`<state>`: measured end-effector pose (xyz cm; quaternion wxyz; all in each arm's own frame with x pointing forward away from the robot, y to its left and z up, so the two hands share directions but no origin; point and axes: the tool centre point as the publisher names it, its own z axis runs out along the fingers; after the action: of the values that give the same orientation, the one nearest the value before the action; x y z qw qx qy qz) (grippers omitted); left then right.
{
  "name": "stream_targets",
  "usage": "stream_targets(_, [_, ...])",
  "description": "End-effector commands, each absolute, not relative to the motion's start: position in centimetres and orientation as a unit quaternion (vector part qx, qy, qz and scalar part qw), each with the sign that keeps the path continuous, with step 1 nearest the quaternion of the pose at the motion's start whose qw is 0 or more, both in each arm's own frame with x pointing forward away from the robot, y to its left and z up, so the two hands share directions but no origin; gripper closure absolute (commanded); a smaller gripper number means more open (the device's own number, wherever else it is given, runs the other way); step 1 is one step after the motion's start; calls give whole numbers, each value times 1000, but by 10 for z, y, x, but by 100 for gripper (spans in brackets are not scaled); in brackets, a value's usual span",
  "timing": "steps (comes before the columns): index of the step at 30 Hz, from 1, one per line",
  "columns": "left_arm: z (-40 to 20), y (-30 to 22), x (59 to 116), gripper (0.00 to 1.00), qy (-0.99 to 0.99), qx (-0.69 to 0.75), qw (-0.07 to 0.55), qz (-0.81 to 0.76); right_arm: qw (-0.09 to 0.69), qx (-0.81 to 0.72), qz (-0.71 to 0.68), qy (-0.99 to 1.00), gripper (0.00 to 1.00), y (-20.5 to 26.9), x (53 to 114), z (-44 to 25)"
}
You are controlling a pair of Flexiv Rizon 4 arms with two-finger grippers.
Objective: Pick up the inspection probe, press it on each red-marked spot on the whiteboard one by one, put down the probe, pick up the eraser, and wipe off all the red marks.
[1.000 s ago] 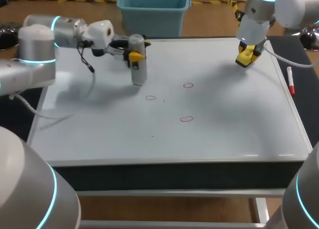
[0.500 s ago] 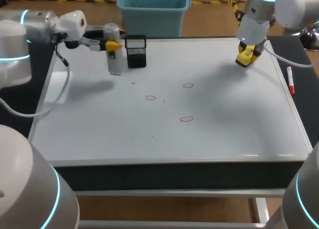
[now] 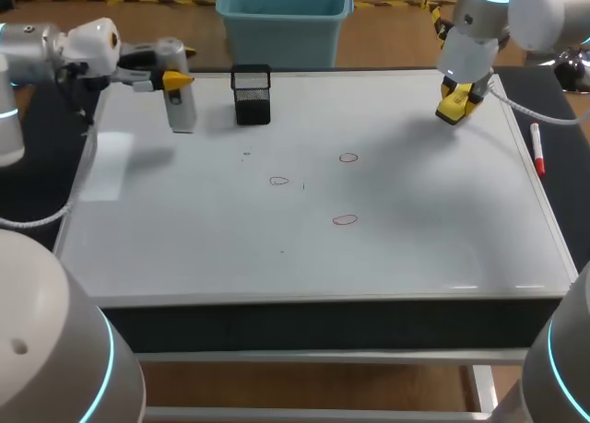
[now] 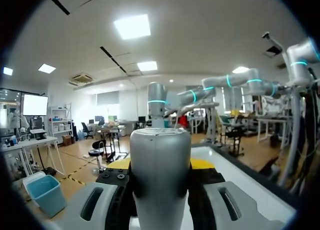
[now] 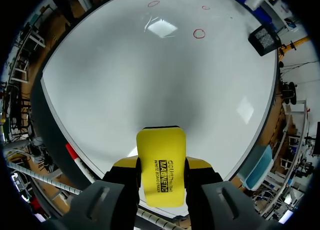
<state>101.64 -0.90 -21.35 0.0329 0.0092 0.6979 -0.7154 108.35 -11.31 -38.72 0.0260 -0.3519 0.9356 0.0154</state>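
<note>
The grey cylindrical probe (image 3: 180, 110) hangs upright over the whiteboard's (image 3: 415, 220) back left corner, left of the black mesh holder. My left gripper (image 3: 175, 76) is shut on its upper part. In the left wrist view the probe (image 4: 160, 175) fills the gap between the fingers of the left gripper (image 4: 160, 165). My right gripper (image 3: 458, 96) is over the back right of the board, shut on the yellow eraser (image 3: 454, 103); the eraser (image 5: 161, 165) sticks out ahead of the right gripper (image 5: 161, 162). Three red rings are drawn mid-board (image 3: 348, 157) (image 3: 279, 180) (image 3: 345, 219).
A black mesh holder (image 3: 251, 95) stands at the board's back edge, right of the probe. A red marker (image 3: 536, 149) lies just off the board's right edge.
My left arm has carried the probe leftward, from in front of the mesh holder to the board's back left corner. The right arm and eraser have not moved.
</note>
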Motion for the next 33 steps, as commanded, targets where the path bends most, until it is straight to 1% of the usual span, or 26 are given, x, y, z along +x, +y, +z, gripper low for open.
stream_targets(1, [-207,-4,1010,100,701,-7,53,-712,25,-353,14,935,100,-114,1084,-386])
stream_targets(10, [-208,8,1010,100,701,-30,67,-709,25,-353,14,935,100,-114,1084,-386])
stream_targets(18, [-208,8,1010,100,701,-30,67,-709,25,-353,14,935,100,-114,1084,-386])
stream_targets(22, [-208,8,1010,100,701,-30,67,-709,-6,-397,10,918,100,-84,1081,-383])
stream_targets(25, [-208,8,1010,100,701,-30,67,-709,-31,-430,-9,902,100,-51,1075,-380])
stream_targets(27, [-208,8,1010,100,701,-30,67,-709,-18,-448,-6,894,100,-29,1070,-378])
stream_targets(29, [-208,8,1010,100,701,-30,67,-709,-38,-469,-7,882,100,-9,1066,-378])
stream_targets(33, [-208,8,1010,100,701,-30,67,-709,-52,-504,-8,862,100,27,1058,-375])
